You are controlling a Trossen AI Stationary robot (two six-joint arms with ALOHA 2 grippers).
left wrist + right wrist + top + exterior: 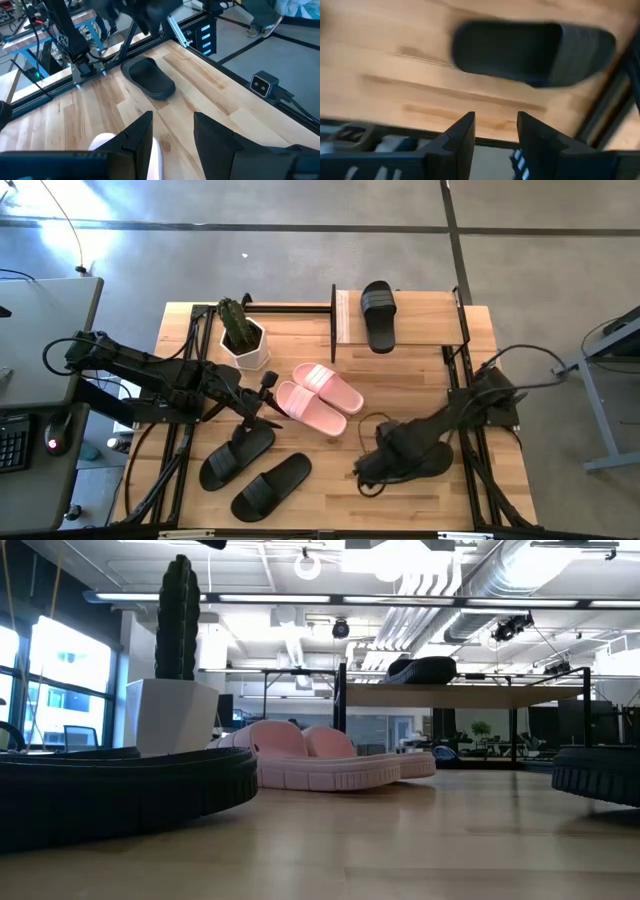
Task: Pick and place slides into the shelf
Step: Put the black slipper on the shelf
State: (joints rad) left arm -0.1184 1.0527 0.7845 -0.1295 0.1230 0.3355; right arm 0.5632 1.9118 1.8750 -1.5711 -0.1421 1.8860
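Right gripper (495, 137) hovered near a black slide (535, 52), jaws apart, empty, left gripper (172, 137) likewise beside pink slides (318, 396), one slide (378, 315) lay atop shelf (420, 330)

I see a light wooden table (420, 380) holding a low shelf (420, 330) with one black slide (378, 315) on top, two pink slides (318, 397), three more black slides (255, 472), and a potted cactus (241, 335).

Your view, room only: grey concrete floor (300, 260) around wooden table (420, 380), dark seam lines crossing it. Grey desk (40, 330) off table's left edge, keyboard (12, 442) and mouse (57, 442) on it. Low view: open ceiling, white ducts (520, 570), strip lights (330, 602) on. Bright windows (60, 690) on left. More tables and frames further back.
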